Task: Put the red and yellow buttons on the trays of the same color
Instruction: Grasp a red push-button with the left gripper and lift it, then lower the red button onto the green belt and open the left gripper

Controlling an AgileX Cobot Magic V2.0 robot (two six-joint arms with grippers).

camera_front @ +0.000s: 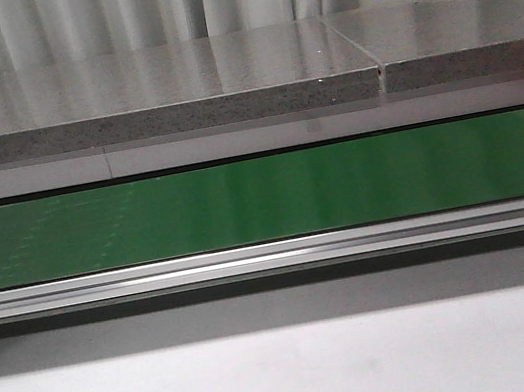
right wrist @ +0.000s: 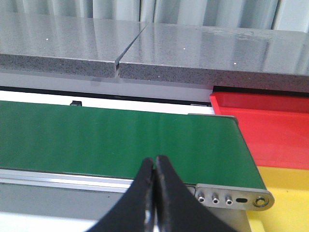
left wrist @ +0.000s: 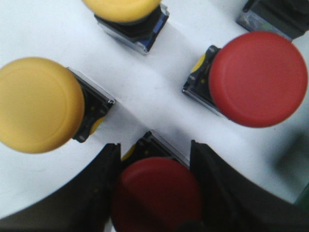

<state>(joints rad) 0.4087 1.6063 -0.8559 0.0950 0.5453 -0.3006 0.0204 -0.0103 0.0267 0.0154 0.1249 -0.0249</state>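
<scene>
In the left wrist view, my left gripper (left wrist: 154, 145) is closing on a red button (left wrist: 157, 193), one black finger on each side of its cap. A second red button (left wrist: 258, 79) and two yellow buttons (left wrist: 38, 104) (left wrist: 123, 9) stand around it on a white surface. In the right wrist view, my right gripper (right wrist: 155, 159) is shut with nothing between its fingers, over the near edge of the green belt (right wrist: 111, 140). Past the belt's end lie a red tray (right wrist: 270, 125) and a yellow tray (right wrist: 285, 203). The front view shows no gripper or button, and only a bit of the red tray at the right edge.
The green conveyor belt (camera_front: 263, 201) runs across the front view with a metal rail (camera_front: 272, 255) along its near edge. A grey stone shelf (camera_front: 153, 93) stands behind it. The corner of another black button housing (left wrist: 275, 17) sits beyond the free red button.
</scene>
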